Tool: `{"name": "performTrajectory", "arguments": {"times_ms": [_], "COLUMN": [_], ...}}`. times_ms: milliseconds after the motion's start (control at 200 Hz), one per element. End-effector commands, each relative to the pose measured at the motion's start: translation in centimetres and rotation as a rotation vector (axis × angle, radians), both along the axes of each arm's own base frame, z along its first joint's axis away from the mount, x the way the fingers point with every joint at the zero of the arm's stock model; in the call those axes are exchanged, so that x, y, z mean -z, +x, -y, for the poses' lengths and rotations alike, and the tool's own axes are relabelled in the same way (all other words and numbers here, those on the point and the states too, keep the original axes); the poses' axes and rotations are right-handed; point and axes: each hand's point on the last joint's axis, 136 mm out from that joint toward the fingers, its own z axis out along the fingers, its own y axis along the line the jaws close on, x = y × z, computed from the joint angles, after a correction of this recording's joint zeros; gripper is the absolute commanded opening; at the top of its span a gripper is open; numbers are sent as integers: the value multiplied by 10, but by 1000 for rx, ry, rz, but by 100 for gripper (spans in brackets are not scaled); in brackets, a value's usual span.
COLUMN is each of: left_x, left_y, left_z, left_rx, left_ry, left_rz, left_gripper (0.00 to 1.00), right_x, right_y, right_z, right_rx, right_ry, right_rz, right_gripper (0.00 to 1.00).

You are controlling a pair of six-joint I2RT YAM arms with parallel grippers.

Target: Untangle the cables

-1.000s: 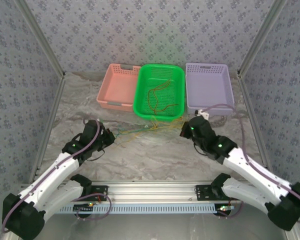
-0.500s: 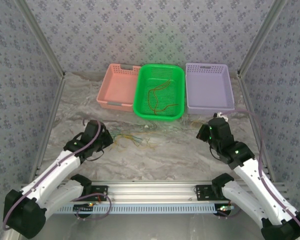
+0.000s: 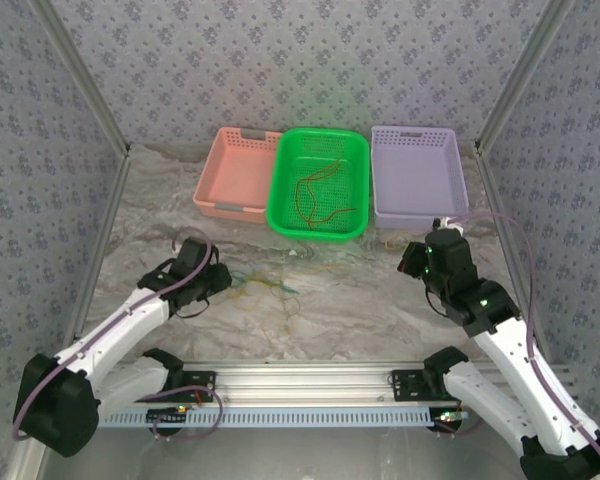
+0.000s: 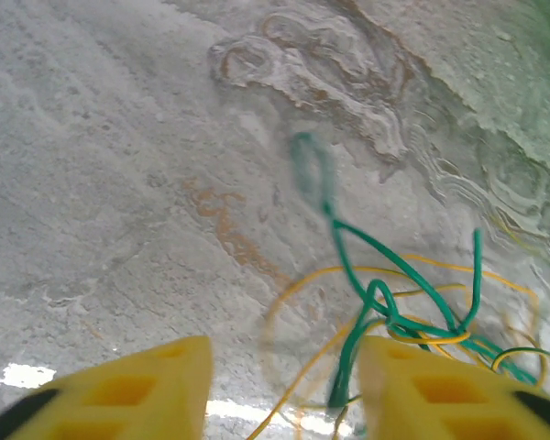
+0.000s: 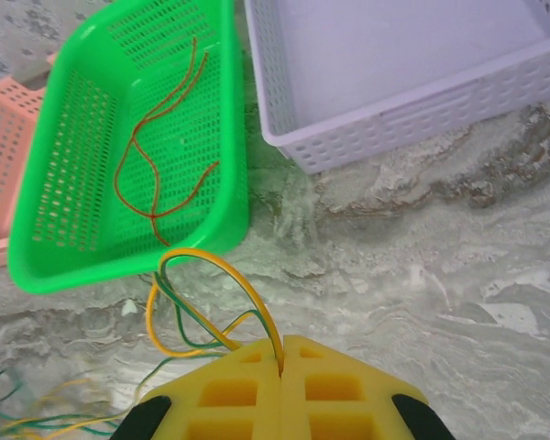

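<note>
A loose knot of thin cables (image 3: 265, 292) in yellow, green and dark teal lies on the marbled table (image 3: 360, 300), between the two arms but much nearer the left one.

In the overhead view the left pincer (image 3: 220, 280) sits low at the knot's left edge, with the strands spreading away from it to the right. From the left wrist camera the left pincer (image 4: 284, 367) has its two yellow fingers standing apart and nothing pinched between them. One green strand drops into the gap close to the right-hand finger, while the main knot (image 4: 394, 312) lies ahead and to that same side.

The right pincer (image 3: 408, 262) is well apart from the pile, over toward the right. Its wrist camera shows the right pincer (image 5: 282, 346) pressed fully together on a loop of yellow and green wire (image 5: 211, 302), which arches out toward the green basket (image 5: 240, 137). More strands trail off to the lower left, toward the pile. Whether the held loop joins the knot cannot be traced.

Two red-orange wires (image 5: 154, 215) already lie apart inside the green basket.

Judging from this, the knot's long run lies roughly along the line between the pincers, and the left arm is the one placed to take hold of it.
</note>
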Motion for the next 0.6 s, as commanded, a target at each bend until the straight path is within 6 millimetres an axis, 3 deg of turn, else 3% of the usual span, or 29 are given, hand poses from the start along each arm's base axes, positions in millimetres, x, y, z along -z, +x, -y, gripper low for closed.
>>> {"name": "performTrajectory", "arguments": {"times_ms": [0,125,225,345,415,525,595], "left_x": [1,0,-13,-42,-49,-46,-42], "left_y": [2,3,2,-6,-18,-32,-30], "left_z": [-5,-4,11,63,91,117,124], "left_rx": [-5,-6,30,191,273,291,248], "left_ry": [35,27,-45,-160,-185,-198,-213], "left_rz": [-4,-4,14,108,127,112,100], "left_gripper": [51,52,53,51,53,68,75], "right_x": [-13,-23,-31,-40,-46,-53,-56], "right_y": [-1,0,1,2,3,6,7], "right_z": [-7,-13,-19,-22,-22,-25,-28], "right_rx": [-68,-106,-134,-149,-154,-169,-180], "right_ry": [-23,-12,-10,-17,-22,-26,-21], "right_rz": [13,22,22,29,37,42,42], "right_gripper": [0,0,0,0,0,0,0]}}
